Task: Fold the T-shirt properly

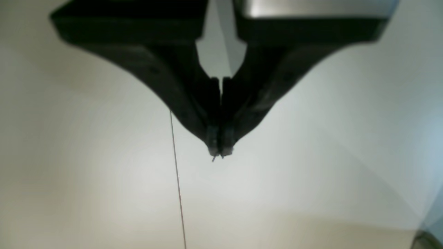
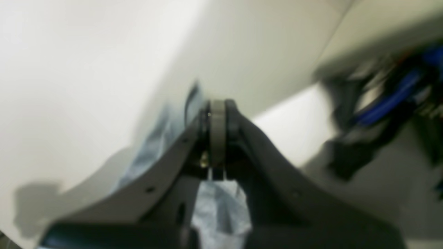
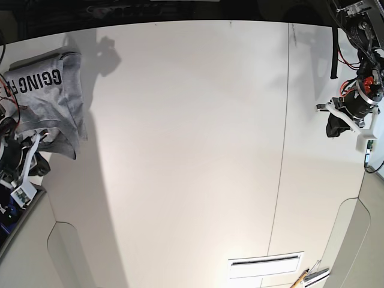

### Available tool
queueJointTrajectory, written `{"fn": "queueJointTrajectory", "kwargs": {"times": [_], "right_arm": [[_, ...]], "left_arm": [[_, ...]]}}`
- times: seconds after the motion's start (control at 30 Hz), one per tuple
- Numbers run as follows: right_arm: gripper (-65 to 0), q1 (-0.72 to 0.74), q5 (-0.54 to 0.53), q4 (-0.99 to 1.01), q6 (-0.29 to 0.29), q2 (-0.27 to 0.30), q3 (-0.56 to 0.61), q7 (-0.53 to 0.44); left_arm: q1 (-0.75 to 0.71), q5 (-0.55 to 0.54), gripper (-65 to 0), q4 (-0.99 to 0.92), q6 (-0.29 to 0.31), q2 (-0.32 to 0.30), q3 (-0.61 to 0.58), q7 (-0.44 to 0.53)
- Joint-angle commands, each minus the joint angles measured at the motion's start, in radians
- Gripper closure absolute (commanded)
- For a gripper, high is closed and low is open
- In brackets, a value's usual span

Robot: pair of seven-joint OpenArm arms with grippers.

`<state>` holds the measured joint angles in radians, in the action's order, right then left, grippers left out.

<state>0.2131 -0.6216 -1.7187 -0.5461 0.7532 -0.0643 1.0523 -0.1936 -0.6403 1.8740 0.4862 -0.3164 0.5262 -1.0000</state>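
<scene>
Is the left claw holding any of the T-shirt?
No. The left claw is shut on nothing over the bare table; the T-shirt lies at the far side by the right arm.

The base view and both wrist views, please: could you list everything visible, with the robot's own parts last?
T-shirt: one, heather grey with black lettering, lying folded at the base view's far left, on the table.
Table: one, white, fills the views; thin dark seam line down its right part.
Right tool: one, black, shut on nothing; grey cloth shows beyond its fingers.
Left tool: one, black, shut, holding nothing, over bare table.
</scene>
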Motion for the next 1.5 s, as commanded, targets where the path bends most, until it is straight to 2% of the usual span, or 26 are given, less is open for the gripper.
{"fn": "queueJointTrajectory", "kwargs": {"times": [0.0, 0.17, 0.4, 0.5, 0.6, 0.73, 0.87, 0.93, 1.03, 1.17, 1.3, 1.37, 1.47], "right_arm": [[0.0, 0.014, -0.008, -0.031, 0.0, 0.022, -0.028, 0.0], [0.0, -0.084, -0.053, -0.137, -0.002, 0.021, -0.082, 0.044], [0.0, -0.396, -0.052, -0.269, -0.004, -0.03, -0.082, 0.074], [0.0, -0.548, -0.053, -0.358, -0.004, -0.056, -0.082, 0.098], [0.0, -0.716, -0.051, -0.459, -0.01, -0.055, -0.082, 0.136], [0.0, -0.943, -0.046, -0.548, -0.044, -0.052, -0.082, 0.221], [0.0, -1.158, 0.027, -0.547, -0.045, -0.029, -0.082, 0.243], [0.0, -1.242, 0.04, -0.53, -0.045, -0.021, -0.082, 0.243], [0.0, -1.307, 0.038, -0.477, -0.046, -0.019, -0.081, 0.243], [0.0, -1.291, 0.039, -0.299, -0.056, -0.019, -0.041, 0.2], [0.0, -1.172, 0.063, -0.018, -0.057, -0.025, 0.072, -0.009], [0.0, -1.078, 0.111, 0.139, -0.056, -0.049, 0.149, -0.092], [0.0, -0.932, 0.172, 0.386, -0.056, -0.105, 0.256, -0.186]], "left_arm": [[0.01, -0.014, 0.0, 0.043, 0.004, -0.016, 0.015, 0.008], [-0.042, -0.019, 0.0, 0.204, 0.008, -0.016, 0.13, -0.027], [-0.277, -0.151, 0.0, 0.42, 0.012, -0.016, 0.437, -0.08], [-0.393, -0.255, 0.0, 0.45, 0.056, -0.013, 0.56, -0.148], [-0.52, -0.385, 0.0, 0.449, 0.105, 0.003, 0.653, -0.214], [-0.69, -0.53, 0.0, 0.449, 0.147, 0.012, 0.715, -0.285], [-0.862, -0.613, 0.0, 0.438, 0.185, 0.011, 0.705, -0.372], [-0.939, -0.639, 0.0, 0.414, 0.192, 0.007, 0.675, -0.396], [-1.046, -0.642, 0.0, 0.346, 0.192, -0.026, 0.567, -0.396], [-1.114, -0.617, 0.0, 0.169, 0.212, -0.11, 0.314, -0.396], [-1.042, -0.572, 0.0, -0.115, 0.212, -0.204, -0.001, -0.238], [-0.952, -0.493, 0.0, -0.272, 0.212, -0.23, -0.159, -0.145], [-0.797, -0.34, 0.0, -0.514, 0.212, -0.229, -0.371, 0.045]]}}
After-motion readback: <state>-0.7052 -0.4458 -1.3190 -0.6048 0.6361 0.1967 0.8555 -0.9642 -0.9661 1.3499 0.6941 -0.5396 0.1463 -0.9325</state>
